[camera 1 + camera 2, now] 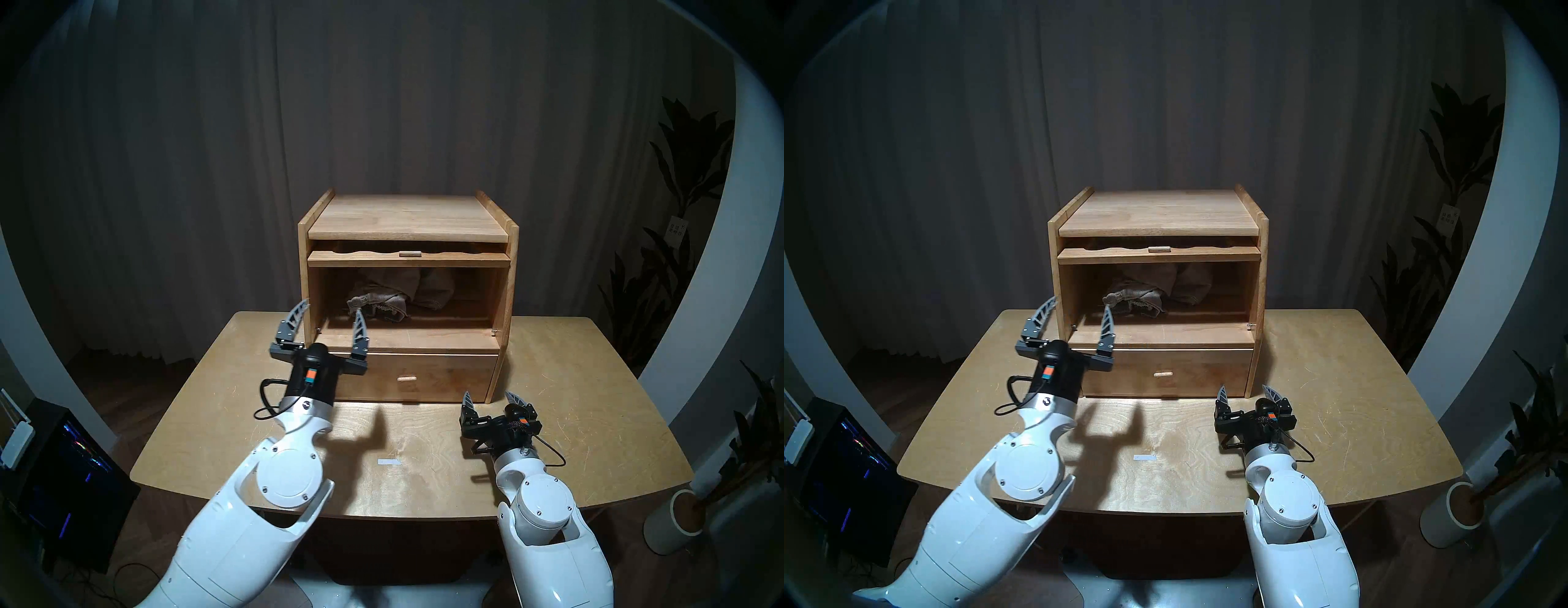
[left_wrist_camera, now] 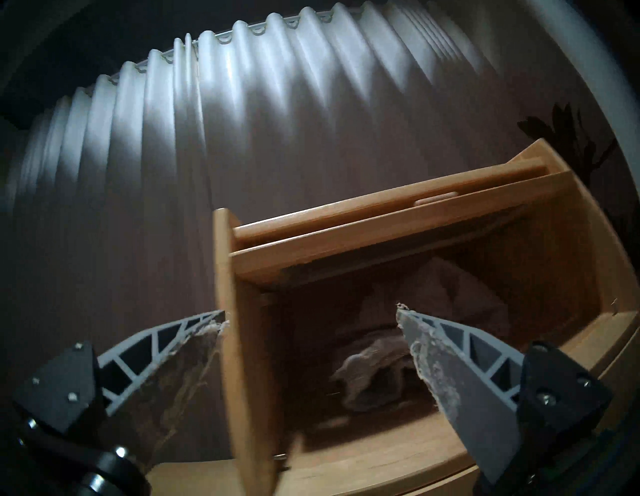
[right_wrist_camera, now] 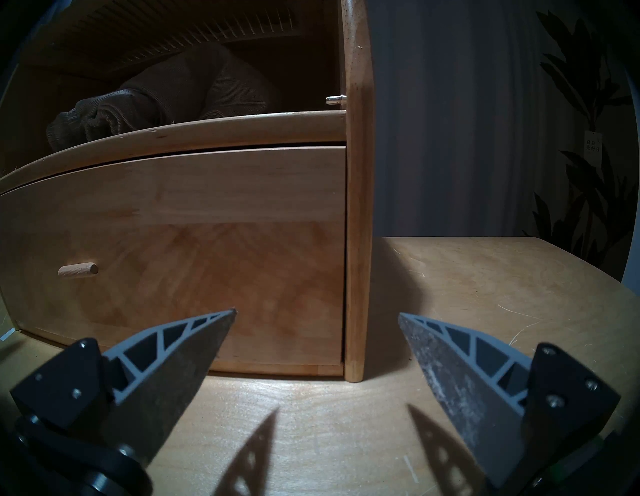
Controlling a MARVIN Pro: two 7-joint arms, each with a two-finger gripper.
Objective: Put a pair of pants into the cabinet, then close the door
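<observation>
Pants (image 1: 394,297) lie inside cabinet (image 1: 507,271); left claw (image 1: 332,313) straddles its side edge.

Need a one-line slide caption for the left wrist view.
Open left gripper straddles the cabinet side wall; pants lie inside.

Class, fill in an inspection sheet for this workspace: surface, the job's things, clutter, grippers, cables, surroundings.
Surface: wooden table, small white strip on it.
Job's things: pants inside the cabinet; door slid in under the top, not closed.
Clutter: nothing seen.
Grippers: left gripper open, empty, at the cabinet's left front edge; right gripper open, empty, low over the table.
Cables: black wire at each wrist.
Surroundings: curtain, plants, monitor.
</observation>
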